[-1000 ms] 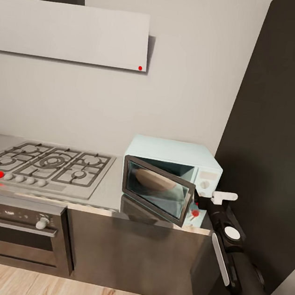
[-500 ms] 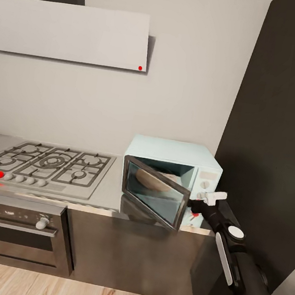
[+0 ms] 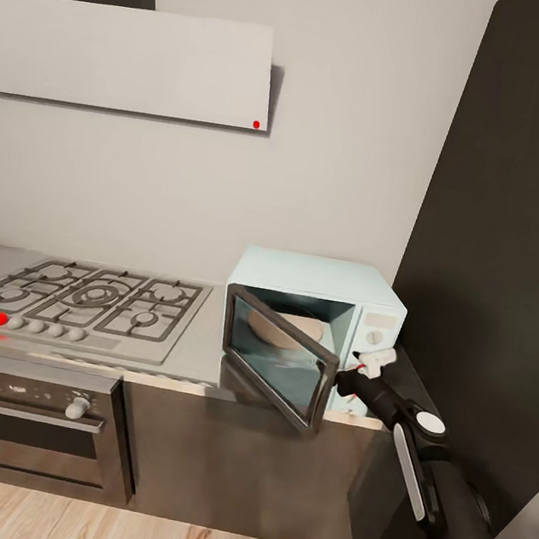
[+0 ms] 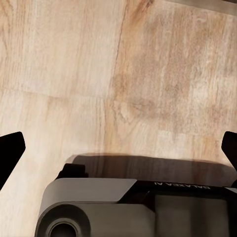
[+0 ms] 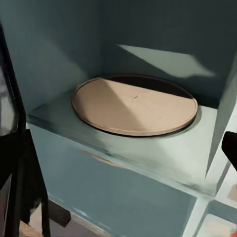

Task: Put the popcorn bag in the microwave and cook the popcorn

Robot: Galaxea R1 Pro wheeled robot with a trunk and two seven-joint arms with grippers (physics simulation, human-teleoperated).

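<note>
1. Caught the left gripper (image 4: 118,148) pointing down over the light wood floor (image 4: 98,74), fingers spread wide, nothing between them. Looked parked, honestly.
2. Spotted the gas hob (image 3: 83,302) and the steel-fronted oven (image 3: 22,423) at the left of the head view, neither of them part of this job.
3. Moved along the countertop (image 3: 196,354) and couldn't place the popcorn bag anywhere on the stretch in view, so can't say where it sat.
4. Found the microwave (image 3: 320,277) at the right end of the worktop, with its dark glass door (image 3: 277,366) swung partway out.
5. Peeked inside via the right wrist view: a flat tan turntable plate (image 5: 133,106) on the chamber floor, bare on top.
6. Saw the right gripper (image 3: 369,364) just beside the door's free edge, in front of the white control panel. Seemed to be spread open and holding nothing, though contact with the door was hard to call.
7. Judged the step in hand as getting the door open, well before any loading or heating.
8. Figured the next move called for pushing the door wider for a clear opening, then fetching the bag.
</note>
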